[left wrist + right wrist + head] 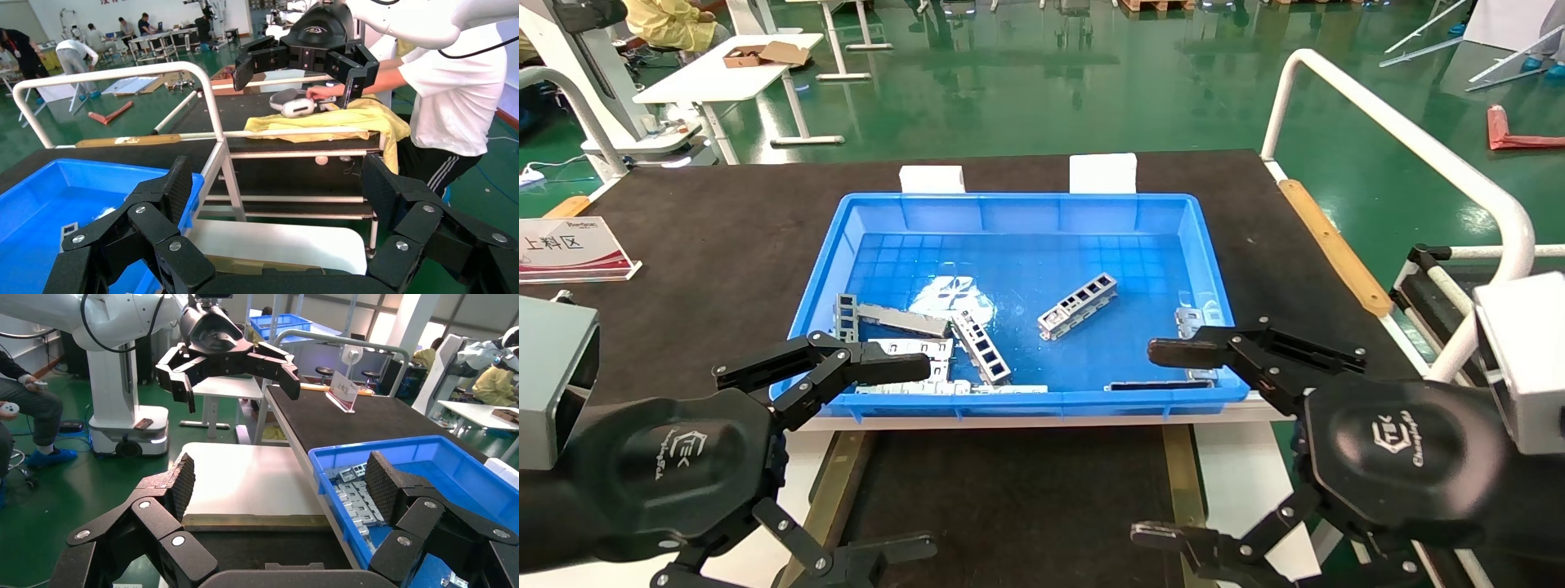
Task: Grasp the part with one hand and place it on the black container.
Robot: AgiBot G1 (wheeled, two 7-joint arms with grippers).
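Three silver ladder-windowed parts lie in the blue bin (pixel 1017 237): one part (pixel 1078 305) right of centre, another (pixel 981 347) near the front wall, a third by the left wall. The black container (pixel 1009 490), with brass rails, lies in front of the bin between my grippers; its rail also shows in the right wrist view (pixel 257 522). My left gripper (pixel 903 461) is open and empty at the bin's front left corner; it also shows in its wrist view (pixel 278 190). My right gripper (pixel 1156 445) is open and empty at the bin's front right corner; it also shows in its wrist view (pixel 281 481).
Flat grey plates (pixel 903 320) lie in the bin's front left; they also show in the right wrist view (pixel 358 499). Two white blocks (pixel 1102 172) stand behind the bin. A sign (pixel 568 249) stands at the left. A white tube frame (pixel 1410 143) rises at the right.
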